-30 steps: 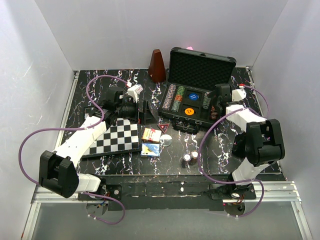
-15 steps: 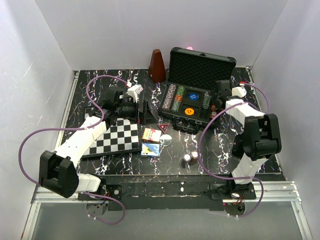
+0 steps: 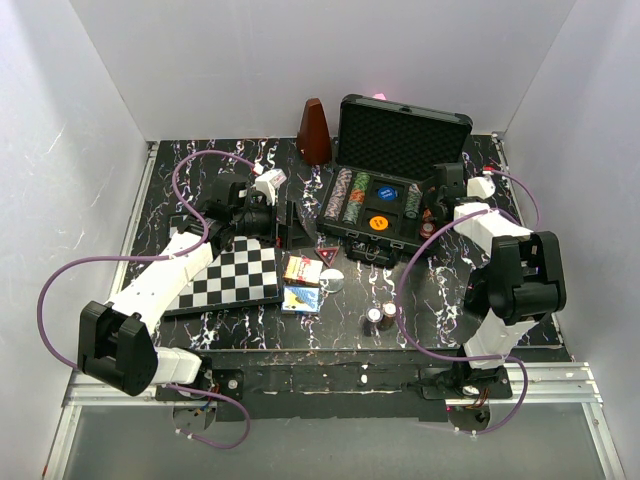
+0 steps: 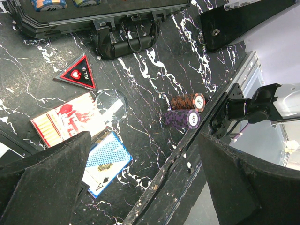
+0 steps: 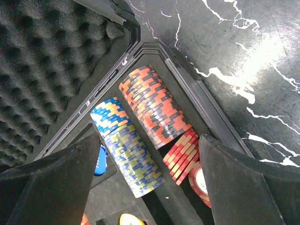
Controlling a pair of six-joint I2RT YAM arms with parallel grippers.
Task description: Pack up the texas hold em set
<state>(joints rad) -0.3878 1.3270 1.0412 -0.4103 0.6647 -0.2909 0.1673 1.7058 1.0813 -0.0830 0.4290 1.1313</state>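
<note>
The right claw (image 5: 150, 138) is spread wide, its two blunt black fingers well apart and gripping nothing. It hangs over the right end of the open hard case (image 5: 194, 91), which sits by the far edge of the worktop (image 3: 450, 290), right of centre. The case is black and rectangular, and its raised lid is lined with bumpy egg-crate foam (image 5: 42, 51). Below the claw, ridged chips lie on edge in slots: an orange-and-black row (image 5: 154, 108), a blue-and-yellow row (image 5: 126, 145) and a short red-and-white row (image 5: 183, 150). The left claw (image 4: 143, 137) is just as wide open and also holds nothing, hovering above the middle of the worktop, which is glossy black marble with white veins. Under it lie a red card box (image 4: 65, 123) and a blue card box (image 4: 107, 161), a triangular "ALL IN" button (image 4: 77, 73) and a clear round disc (image 4: 111, 102). Two short loose chip stacks (image 4: 185, 110) stand upright nearer the near edge. A chessboard (image 3: 235, 278) lies toward the left edge, and a brown pyramid metronome (image 3: 314, 131) stands at the far edge.
</note>
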